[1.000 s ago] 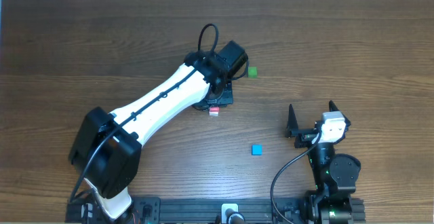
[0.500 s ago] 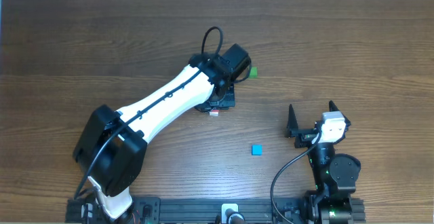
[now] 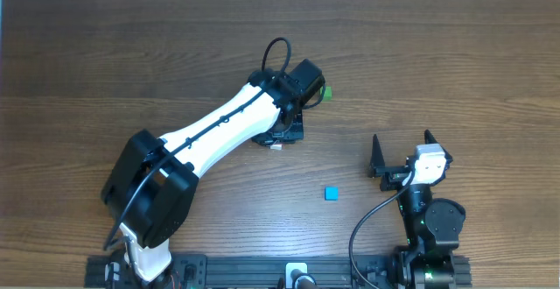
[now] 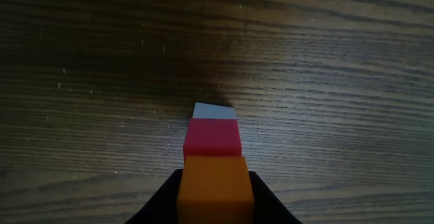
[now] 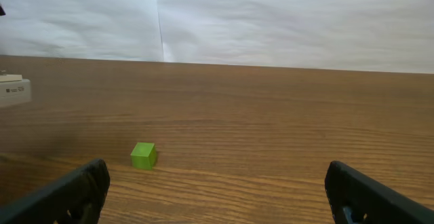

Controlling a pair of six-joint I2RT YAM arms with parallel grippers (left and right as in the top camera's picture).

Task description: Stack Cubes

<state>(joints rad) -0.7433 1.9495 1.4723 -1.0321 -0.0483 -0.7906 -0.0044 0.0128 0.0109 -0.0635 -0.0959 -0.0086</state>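
Near the middle of the wooden tabletop (image 3: 455, 44), the left tool (image 3: 281, 135) is clamped on an orange cube (image 4: 215, 185), plain-faced and sharp-edged. Past it in the wrist view come a red cube (image 4: 213, 137) and a pale grey-white cube (image 4: 214, 110) (whether they touch the orange one I cannot tell). A green cube (image 3: 326, 92) sits just beside that arm's wrist. A blue cube (image 3: 331, 193) lies apart, nearer the right tool (image 3: 402, 151), whose fingers are spread wide around nothing.
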